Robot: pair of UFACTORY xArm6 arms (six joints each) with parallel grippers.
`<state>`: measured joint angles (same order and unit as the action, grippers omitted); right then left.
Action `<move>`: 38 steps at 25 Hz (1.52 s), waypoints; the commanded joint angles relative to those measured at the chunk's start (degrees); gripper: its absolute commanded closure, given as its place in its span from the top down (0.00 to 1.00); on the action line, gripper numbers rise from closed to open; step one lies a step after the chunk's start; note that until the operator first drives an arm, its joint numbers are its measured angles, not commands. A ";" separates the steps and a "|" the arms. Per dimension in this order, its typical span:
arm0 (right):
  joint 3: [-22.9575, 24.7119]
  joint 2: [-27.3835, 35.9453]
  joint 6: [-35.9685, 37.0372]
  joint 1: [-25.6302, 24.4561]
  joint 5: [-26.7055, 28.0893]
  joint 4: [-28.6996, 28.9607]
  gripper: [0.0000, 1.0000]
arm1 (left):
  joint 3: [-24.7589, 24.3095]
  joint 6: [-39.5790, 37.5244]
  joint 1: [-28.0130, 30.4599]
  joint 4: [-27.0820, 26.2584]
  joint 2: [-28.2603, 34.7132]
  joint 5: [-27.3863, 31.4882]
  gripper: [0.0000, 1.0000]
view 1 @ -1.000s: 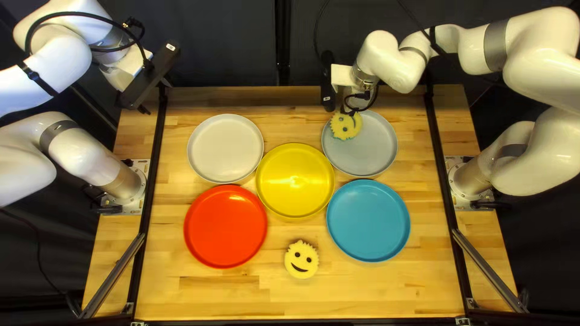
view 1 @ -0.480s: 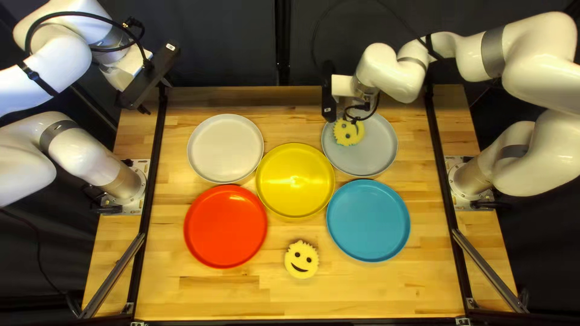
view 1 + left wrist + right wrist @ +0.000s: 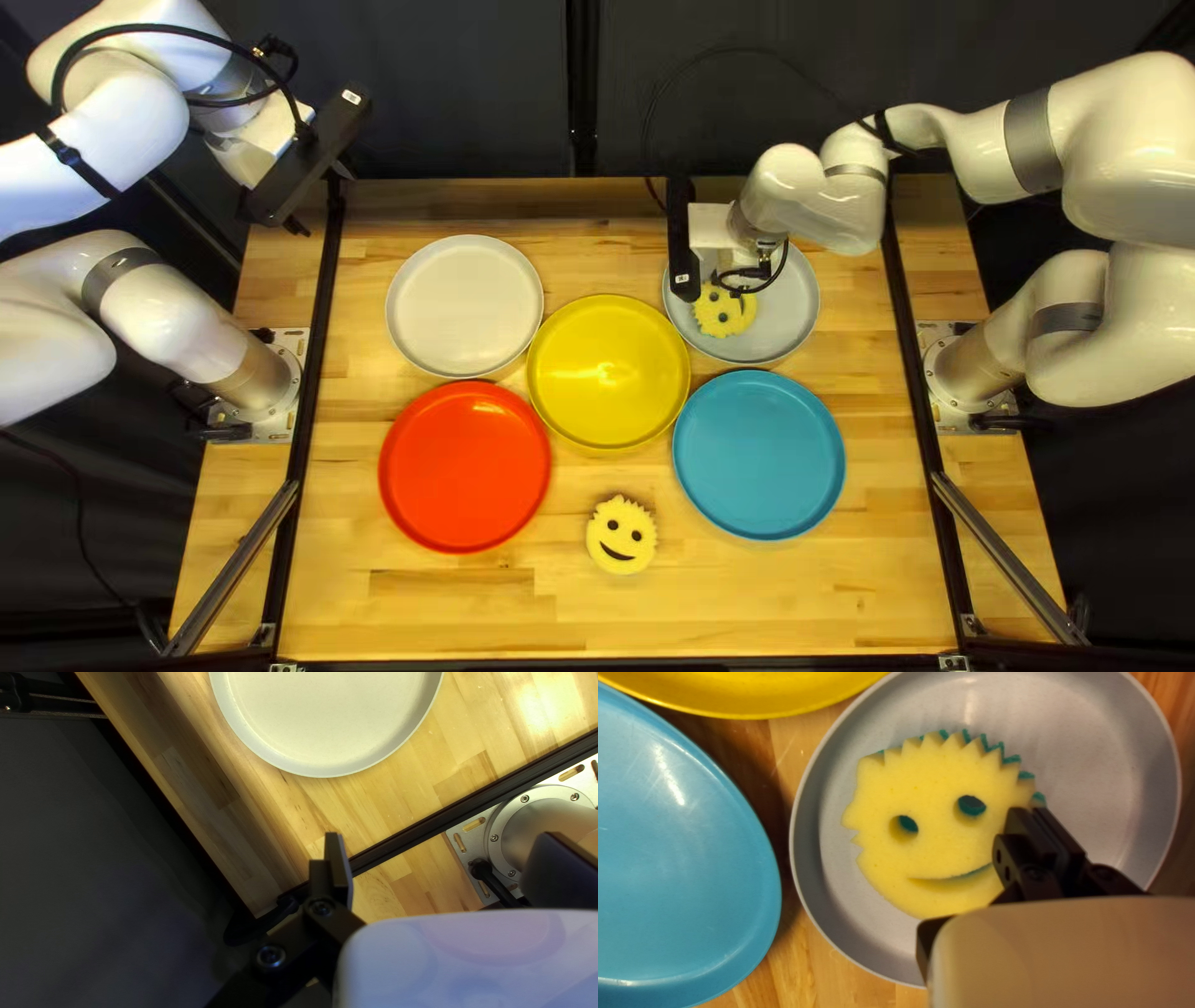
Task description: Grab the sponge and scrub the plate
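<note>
Progress: the pick-up is accomplished. My right gripper (image 3: 1028, 814) has its two fingers clamped on the edge of the yellow sponge (image 3: 934, 840), beside the smile. The sponge is over the grey plate (image 3: 784, 330), within its rim, near the bench's (image 3: 747, 610) far edge and toward its far right corner. I judge the scrubbing stage to be in hand, though these views do not confirm a completed stroke. Outstanding, in my judgement: work the sponge across the remaining plate surface, then let go of it.

My left gripper (image 3: 321, 199) is idle at the bench's far left corner, fingers wide apart, nothing between them. A second sponge (image 3: 623, 541) lies face up toward the near edge, not in use. The white plate (image 3: 463, 305), red plate (image 3: 464, 467), yellow plate (image 3: 608, 373) and blue plate (image 3: 758, 454) have no sponge on them. The task does not say which plate is meant; I take it to be the grey one.

Limits of inspection: the gripped edge is hidden behind my right fingers, and the sponge's green underside shows only along its teeth and through the cut-outs. I cannot establish whether it presses on the plate or sits just above it. The right wrist covers part of the grey plate from above. In the right wrist view the yellow and blue plates are cut off; in the left wrist view the white plate is, and one finger shows only in part.
</note>
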<state>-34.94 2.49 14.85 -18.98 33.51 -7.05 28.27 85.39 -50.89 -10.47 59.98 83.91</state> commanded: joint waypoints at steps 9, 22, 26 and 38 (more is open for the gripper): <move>-6.83 -6.42 7.41 -7.77 1.00 2.59 0.00 | 0.00 0.00 0.00 0.00 0.00 0.00 1.00; 0.29 -0.84 0.30 -2.15 -0.97 -1.40 0.00 | 0.00 0.00 0.00 0.00 0.00 0.00 1.00; 3.80 2.20 -1.52 -0.18 -1.55 -2.25 0.00 | 0.00 0.00 0.00 0.00 0.00 0.00 1.00; 4.41 2.92 14.51 -8.79 -3.03 4.65 0.00 | 0.00 0.00 0.00 0.00 0.00 0.00 1.00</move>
<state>-28.88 6.55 24.06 -24.83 30.97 -5.18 28.27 85.39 -50.89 -10.47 59.98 83.91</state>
